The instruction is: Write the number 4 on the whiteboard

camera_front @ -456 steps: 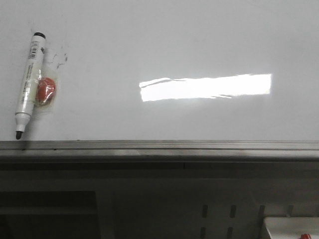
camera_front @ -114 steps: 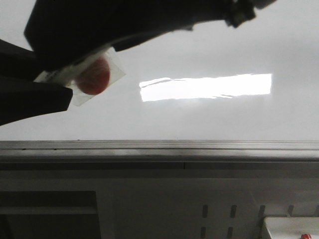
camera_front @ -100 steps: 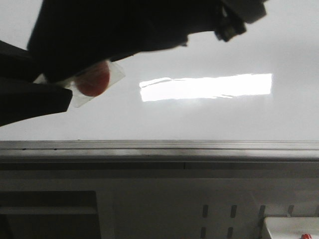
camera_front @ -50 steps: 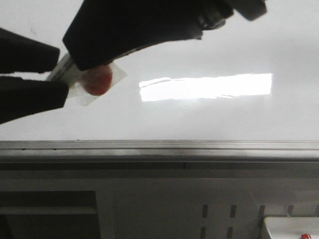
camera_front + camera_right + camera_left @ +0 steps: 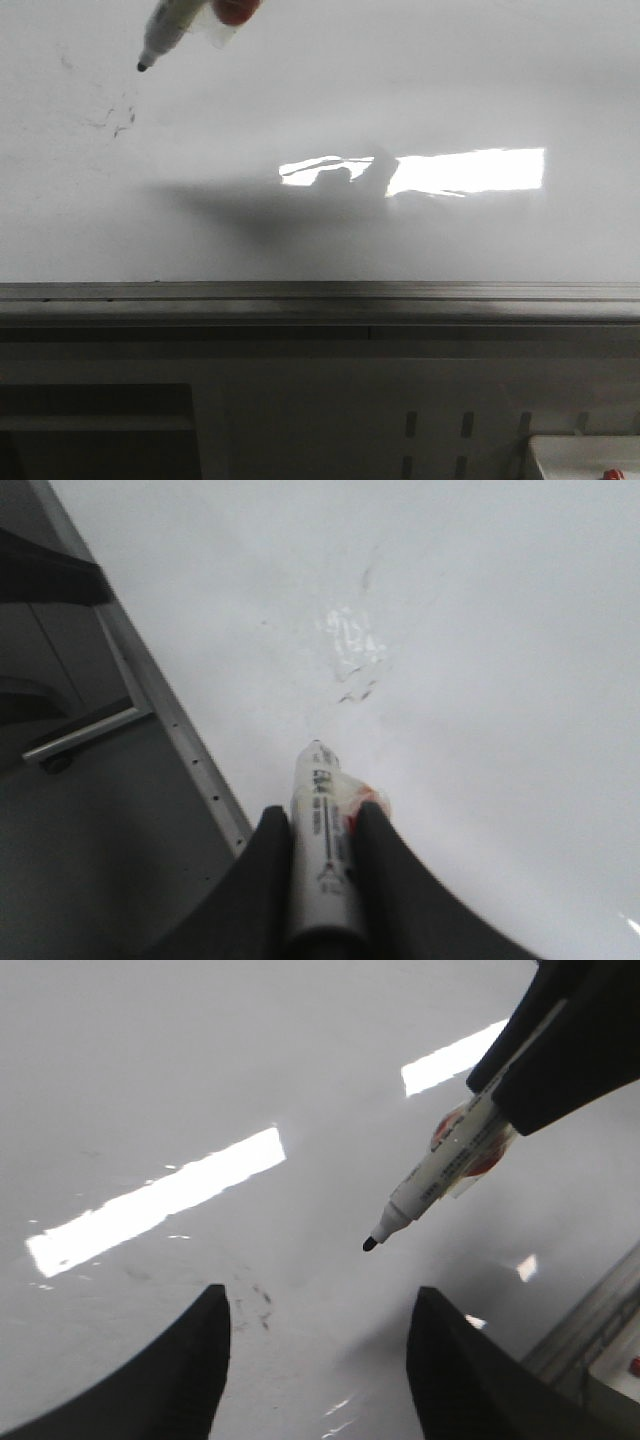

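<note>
The glossy whiteboard (image 5: 420, 80) (image 5: 180, 1070) (image 5: 480, 620) fills every view. A white marker (image 5: 166, 22) (image 5: 440, 1172) (image 5: 320, 850) with an uncapped black tip and a red tag in clear plastic (image 5: 232, 10) hangs above the board. My right gripper (image 5: 322, 815) is shut on its barrel, and its dark fingers (image 5: 570, 1050) show in the left wrist view. The tip hovers over faint black smudges (image 5: 120, 118) (image 5: 258, 1305) (image 5: 355, 685). My left gripper (image 5: 320, 1300) is open and empty beside the tip. No number 4 is in view.
A grey metal rail (image 5: 320, 292) (image 5: 170, 730) borders the board's near edge, with a dark frame below it. A bright rectangular glare (image 5: 470, 170) lies on the board, partly crossed by an arm's shadow. A white box corner (image 5: 585, 458) sits at the lower right.
The marker lay on the board at the left 4.6 s ago. Both dark arms have since risen out of the front view, and the marker now hangs at the top edge, tip down-left.
</note>
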Tool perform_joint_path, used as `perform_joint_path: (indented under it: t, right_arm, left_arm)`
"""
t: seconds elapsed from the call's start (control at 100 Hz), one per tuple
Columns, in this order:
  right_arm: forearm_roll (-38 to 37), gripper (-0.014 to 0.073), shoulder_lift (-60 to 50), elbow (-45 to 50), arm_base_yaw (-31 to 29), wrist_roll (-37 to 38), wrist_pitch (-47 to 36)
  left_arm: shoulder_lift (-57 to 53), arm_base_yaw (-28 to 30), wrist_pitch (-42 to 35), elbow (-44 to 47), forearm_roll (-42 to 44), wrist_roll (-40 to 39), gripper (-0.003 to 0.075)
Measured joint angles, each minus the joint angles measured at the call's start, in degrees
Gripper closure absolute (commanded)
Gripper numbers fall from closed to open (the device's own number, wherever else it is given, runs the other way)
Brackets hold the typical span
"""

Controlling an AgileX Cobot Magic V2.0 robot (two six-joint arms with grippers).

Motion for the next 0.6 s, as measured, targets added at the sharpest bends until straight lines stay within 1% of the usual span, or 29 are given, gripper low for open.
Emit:
perform_joint_path:
  t: [0.19, 0.3, 0.42, 0.6]
  right_arm:
    - [-3.4, 0.0656, 5.2, -7.0, -2.3, 0.0, 1.5]
    - [-4.2, 0.0656, 7.2, -9.3, -3.8, 0.0, 1.6]
    - [-4.6, 0.0656, 9.2, -10.4, -5.3, 0.0, 1.7]
    - [-4.6, 0.0656, 11.5, -10.8, -5.9, 0.0, 1.7]
  left_arm:
    - [-0.7, 7.0, 1.0, 0.0, -0.9, 0.0, 0.0353]
    - [-0.8, 10.1, 1.1, 0.0, -1.0, 0.0, 0.0353]
    - [-0.8, 11.1, 1.1, 0.0, -1.0, 0.0, 0.0353]
    - [-0.8, 11.1, 1.1, 0.0, -1.0, 0.0, 0.0353]
